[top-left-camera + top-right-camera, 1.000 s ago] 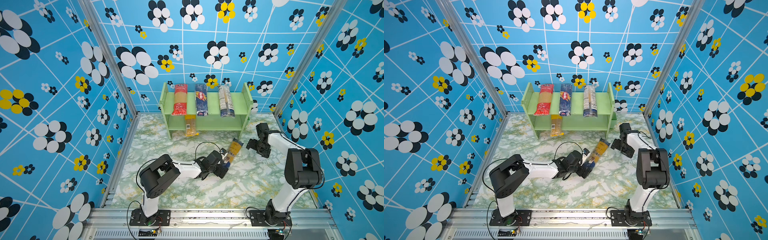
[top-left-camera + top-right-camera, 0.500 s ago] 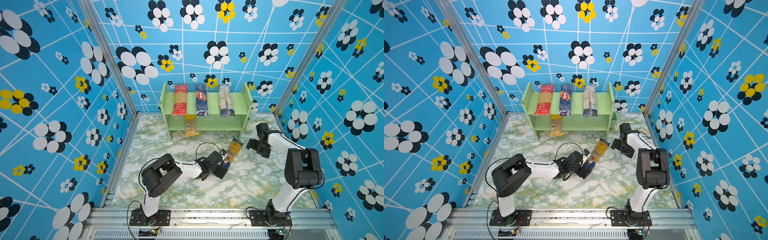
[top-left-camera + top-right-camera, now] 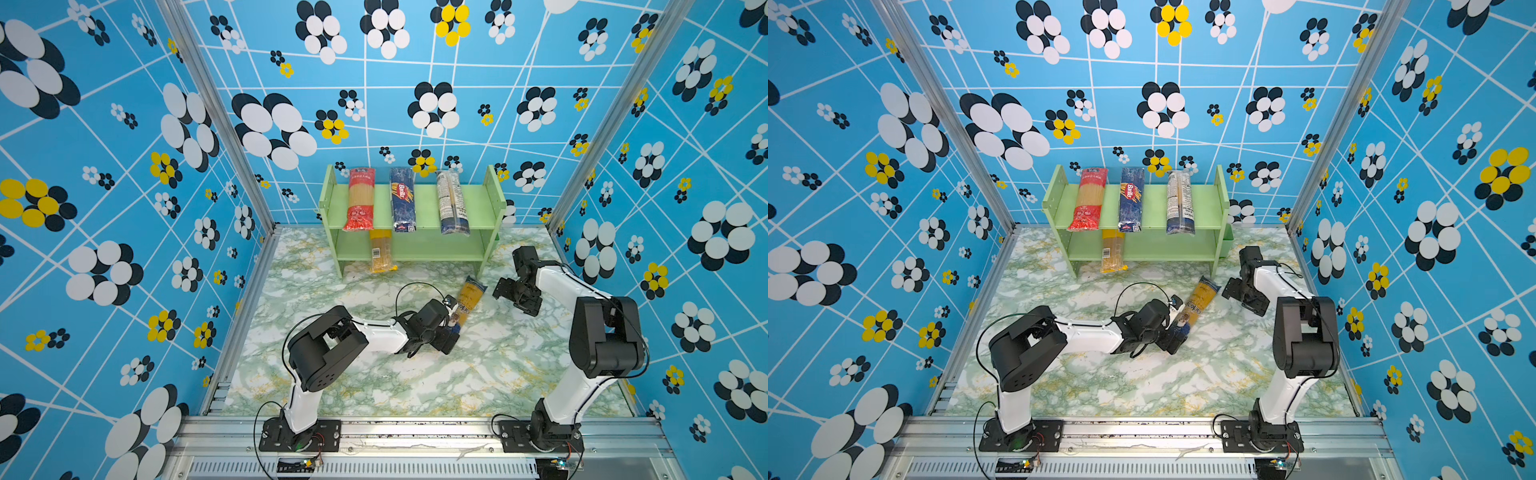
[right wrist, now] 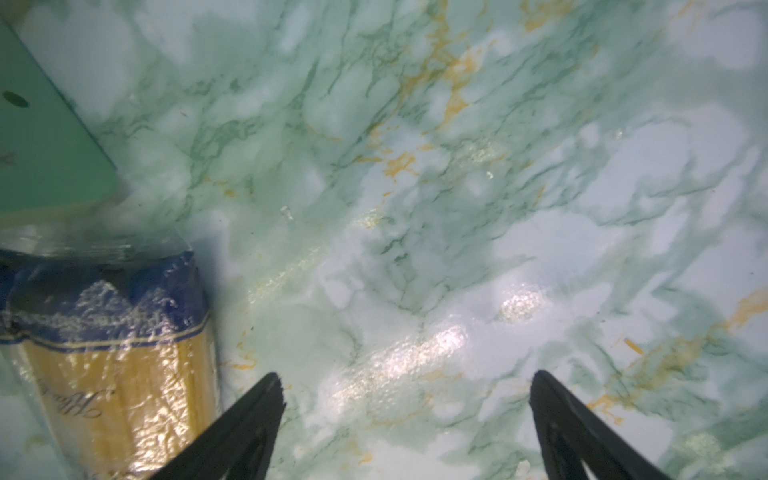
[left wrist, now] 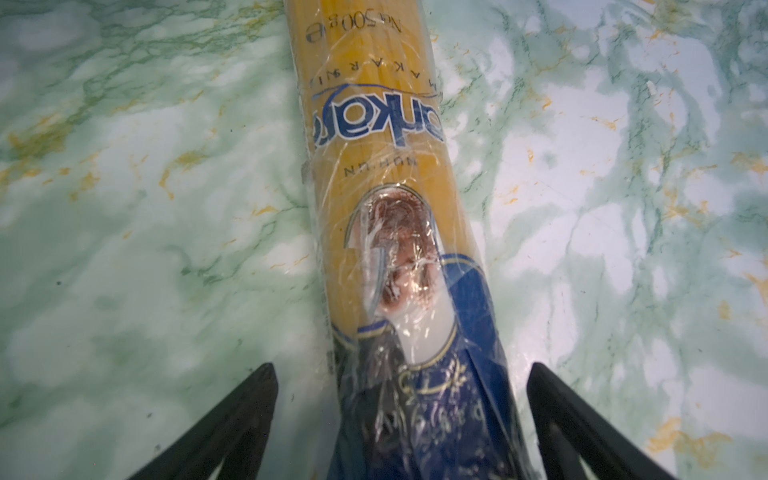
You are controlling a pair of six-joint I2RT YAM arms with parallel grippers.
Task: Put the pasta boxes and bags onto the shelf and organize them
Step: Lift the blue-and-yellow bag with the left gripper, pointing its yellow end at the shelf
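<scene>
The pale green shelf (image 3: 424,203) (image 3: 1154,203) stands at the back. Its top tier carries a red bag (image 3: 359,199) (image 3: 1087,199), a dark blue Barilla pack (image 3: 402,203) (image 3: 1131,199) and a blue pack with a white label (image 3: 451,203) (image 3: 1179,203). A yellow-topped clear bag (image 3: 381,251) (image 3: 1112,251) juts out of the lower tier. A clear bag with a blue end (image 3: 468,297) (image 3: 1200,301) (image 5: 374,166) (image 4: 112,353) lies on the table. My left gripper (image 3: 451,330) (image 3: 1177,332) (image 5: 403,365) is open, straddling its blue end. My right gripper (image 3: 505,291) (image 3: 1235,293) (image 4: 407,376) is open and empty beside its far end.
The floor is green marble-patterned (image 3: 478,374), walled in on three sides by blue flowered panels. A small green cup (image 3: 1227,245) hangs on the shelf's right side panel. The shelf's foot (image 4: 41,145) shows close to the bag's far end.
The left arm's elbow has crept slightly to the right while its gripper stays over the bag's blue end. The right arm and all packs have not moved.
</scene>
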